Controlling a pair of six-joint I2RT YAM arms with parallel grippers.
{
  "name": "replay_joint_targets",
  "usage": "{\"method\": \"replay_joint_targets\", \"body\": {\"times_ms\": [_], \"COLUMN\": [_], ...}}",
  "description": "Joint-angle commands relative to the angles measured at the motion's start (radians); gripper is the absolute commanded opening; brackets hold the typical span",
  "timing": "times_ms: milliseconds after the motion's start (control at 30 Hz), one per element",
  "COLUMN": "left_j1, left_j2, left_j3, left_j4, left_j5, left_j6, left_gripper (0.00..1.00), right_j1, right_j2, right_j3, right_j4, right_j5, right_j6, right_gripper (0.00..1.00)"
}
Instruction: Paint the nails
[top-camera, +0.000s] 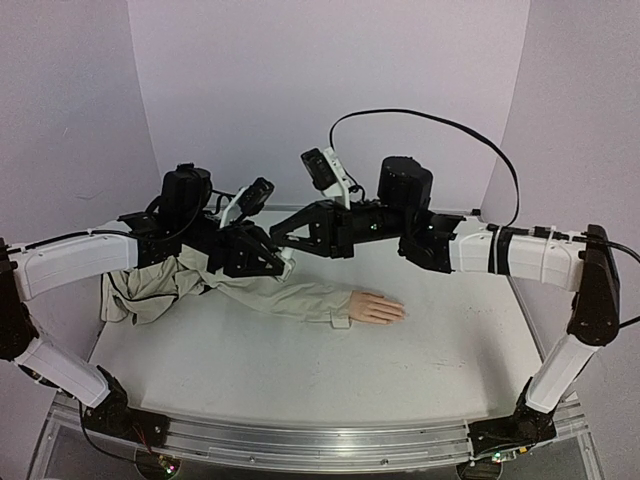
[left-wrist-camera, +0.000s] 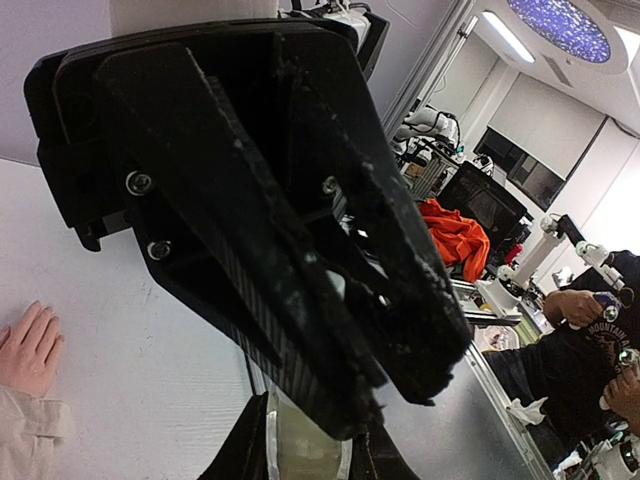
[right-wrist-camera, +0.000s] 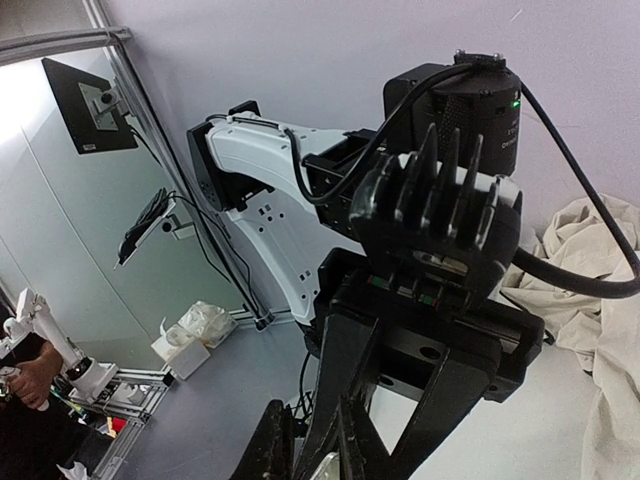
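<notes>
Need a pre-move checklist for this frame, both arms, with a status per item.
1. Left gripper shut on the pale bottle-like object: ok.
2. Right gripper shut, with its tips at the top of that object: ok.
3. Right gripper actually gripping a cap or brush: cannot tell, the contact point is hidden.
4. Mannequin hand lying flat on the table, fingers pointing right: ok.
5. Grippers positioned over the hand: not ok, both are up and to the left, above the sleeve.
6. Nails' condition: cannot tell, they are too small to see.
</notes>
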Motion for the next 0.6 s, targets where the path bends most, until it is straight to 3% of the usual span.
{"method": "replay_joint_targets", "body": {"times_ms": [0,67,167,200,267,333,367,400,467,567], "left_j1": [0.003,0.011,0.011,0.006,-0.009,-0.021,-0.034,-0.051,-0.082,-0.095], "left_j2": [-0.052,-0.085,-0.159,-0.185,-0.221,-0.240,-0.236,-0.226,-0.200,-0.216], "left_j3": [0.017,-0.003,-0.079,-0.104,-0.146,-0.175,-0.176,-0.168,-0.149,-0.159], "left_j4": [0.046,0.046,0.045,0.045,0.042,0.037,0.038,0.038,0.037,0.033], "left_j5": [-0.073,-0.194,-0.547,-0.712,-1.218,-1.604,-1.730,-1.828,-1.895,-1.771], "left_j6": [0.013,0.019,0.081,0.109,0.180,0.226,0.270,0.323,0.390,0.372], "left_gripper": [0.00,0.00,0.00,0.00,0.00,0.00,0.00,0.00,0.00,0.00], "right_j1": [0.019,0.028,0.041,0.046,0.062,0.090,0.107,0.132,0.198,0.274], "right_j2": [0.016,0.024,0.044,0.051,0.064,0.085,0.107,0.144,0.215,0.269], "right_j3": [0.033,0.031,0.024,0.025,0.029,0.043,0.084,0.147,0.283,0.362], "right_j4": [0.062,0.061,0.056,0.052,0.015,-0.031,-0.114,-0.232,-0.369,-0.357], "right_j5": [0.013,0.045,0.130,0.181,0.353,0.601,0.761,0.909,1.109,1.234], "right_j6": [0.017,0.024,0.053,0.063,0.077,0.126,0.177,0.228,0.268,0.249], "right_gripper": [0.00,0.00,0.00,0.00,0.00,0.00,0.00,0.00,0.00,0.00]}}
